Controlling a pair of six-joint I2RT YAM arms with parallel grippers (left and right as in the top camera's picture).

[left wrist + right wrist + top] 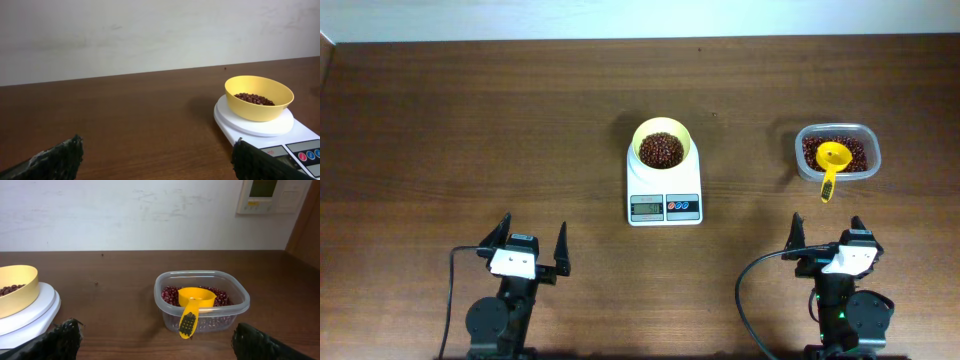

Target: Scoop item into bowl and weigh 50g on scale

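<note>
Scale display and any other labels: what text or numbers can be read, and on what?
Nothing can be read as text.
scale: display digits too small, button markings blurred.
wall panel: screen and label too blurred to read.

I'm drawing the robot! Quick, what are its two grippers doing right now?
Left gripper: open, holding nothing.
Right gripper: open, holding nothing.

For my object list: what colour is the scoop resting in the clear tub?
Bright yellow scoop, seen best in the right wrist view.
</note>
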